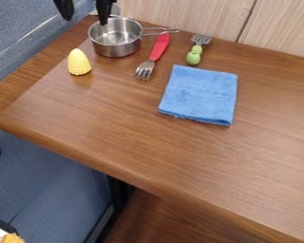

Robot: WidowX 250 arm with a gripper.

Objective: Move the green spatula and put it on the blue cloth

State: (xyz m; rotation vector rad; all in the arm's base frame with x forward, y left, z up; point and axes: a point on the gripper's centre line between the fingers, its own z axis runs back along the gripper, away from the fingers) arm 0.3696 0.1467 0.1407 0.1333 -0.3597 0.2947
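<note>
The gripper hangs at the top left edge, open, its two black fingers well apart, the right one over the metal pot's left part. The green utensil lies near the back of the table, its rounded green handle toward the front and its slotted metal head toward the wall. It is apart from the gripper, well to its right. Just in front of it lies the blue cloth, folded into a rough square and flat on the wood, with nothing on top.
A metal pot stands at the back left, its handle pointing right. A red-handled fork lies between pot and cloth. Yellow corn stands upright left of the fork. The wooden table meets a panelled wall behind; its front edge runs diagonally.
</note>
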